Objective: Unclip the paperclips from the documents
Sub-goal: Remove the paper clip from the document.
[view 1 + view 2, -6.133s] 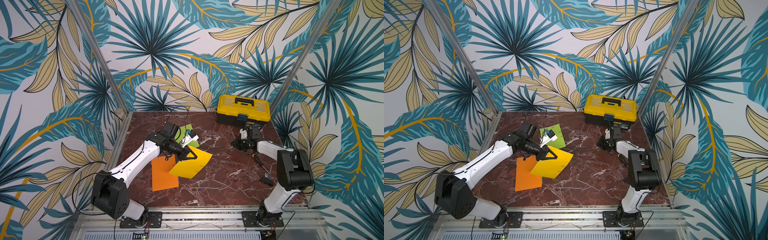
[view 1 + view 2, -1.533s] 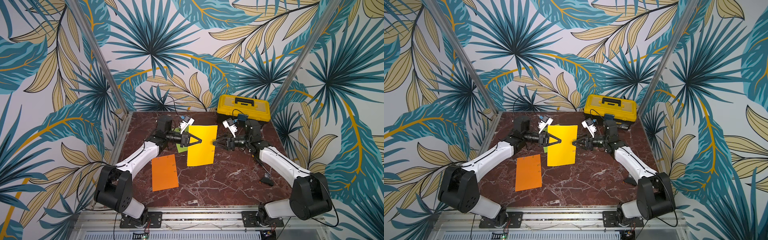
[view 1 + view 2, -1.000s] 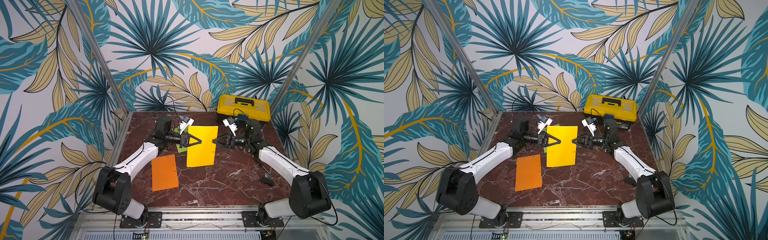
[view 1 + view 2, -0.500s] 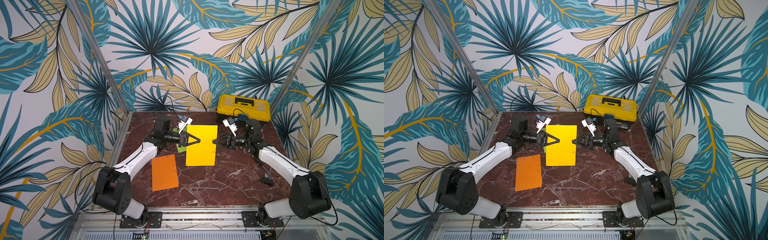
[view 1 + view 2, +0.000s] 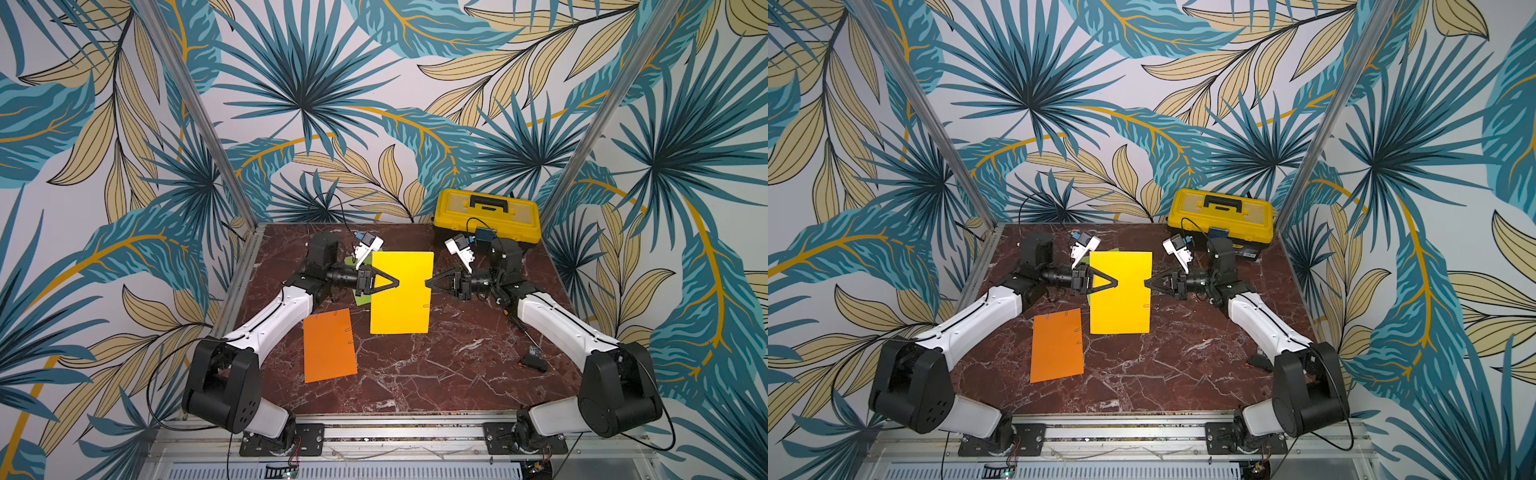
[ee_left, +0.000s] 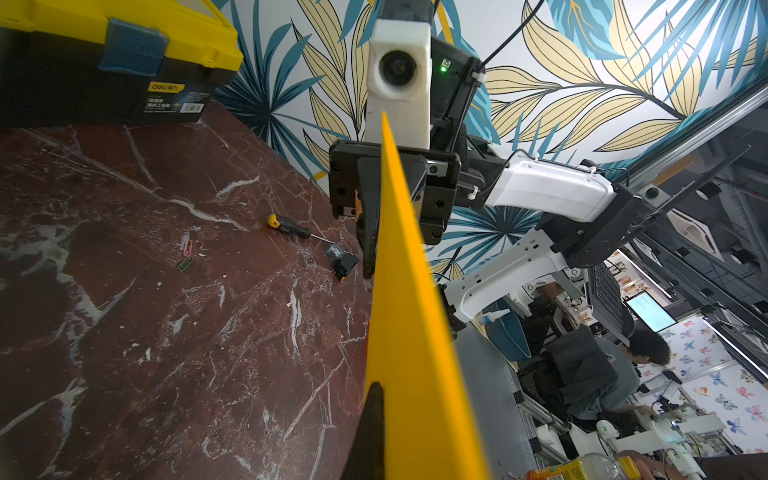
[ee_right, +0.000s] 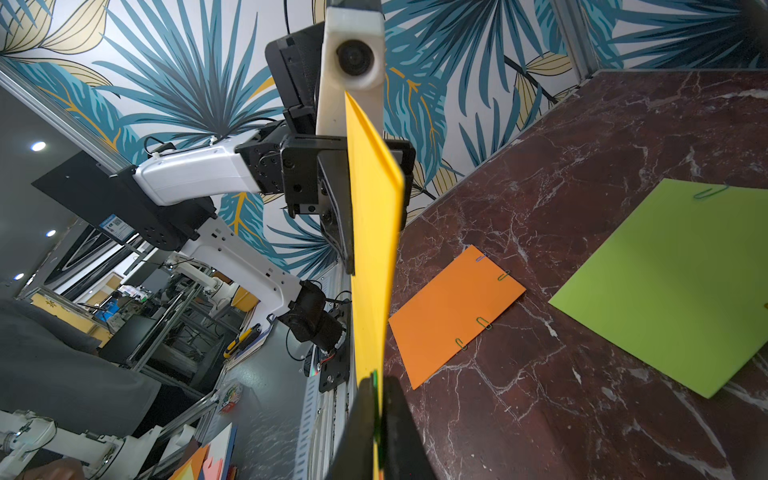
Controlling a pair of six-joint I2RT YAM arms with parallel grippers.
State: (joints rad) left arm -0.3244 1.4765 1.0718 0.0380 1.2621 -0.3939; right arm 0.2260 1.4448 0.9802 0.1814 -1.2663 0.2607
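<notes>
Orange sheet (image 5: 329, 347) lies flat on the table (image 5: 436, 374), clips (image 5: 348, 331) on its edge. Left hand (image 5: 397, 284) is clamped shut on the yellow sheet (image 5: 401, 309), holding it up in the air. I guess that's so the right hand (image 5: 427, 284), pinched tight on a green paperclip (image 7: 375, 385) at the opposite edge, can slide it off.

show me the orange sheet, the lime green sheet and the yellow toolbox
orange sheet (image 5: 330, 345): a top view, middle of the sheet
lime green sheet (image 7: 673, 282): right wrist view, middle of its face
yellow toolbox (image 5: 487, 218): a top view, lid below the handle
</notes>
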